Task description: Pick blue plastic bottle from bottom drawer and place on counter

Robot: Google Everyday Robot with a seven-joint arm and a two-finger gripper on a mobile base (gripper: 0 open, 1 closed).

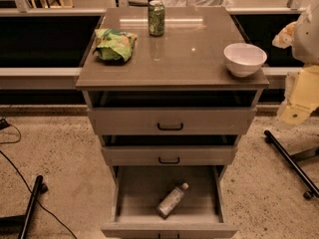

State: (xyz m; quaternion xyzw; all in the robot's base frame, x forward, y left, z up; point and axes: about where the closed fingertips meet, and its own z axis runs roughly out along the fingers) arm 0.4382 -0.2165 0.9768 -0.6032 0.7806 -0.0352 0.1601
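The open bottom drawer point(139, 195) holds the blue plastic bottle point(172, 200) on its side, cap pointing back-right, low and to the left of the gripper point(298, 101), which hangs beyond the worktop's point(174, 59) right edge, open and empty.

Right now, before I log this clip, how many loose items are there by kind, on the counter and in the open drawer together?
Cans: 1, the green soda can on the counter
Bags: 1, the green snack bag on the counter
Bowls: 1, the white bowl on the counter
Bottles: 1, the blue plastic bottle lying in the bottom drawer
Total: 4
The tool is at the right edge, apart from all four.
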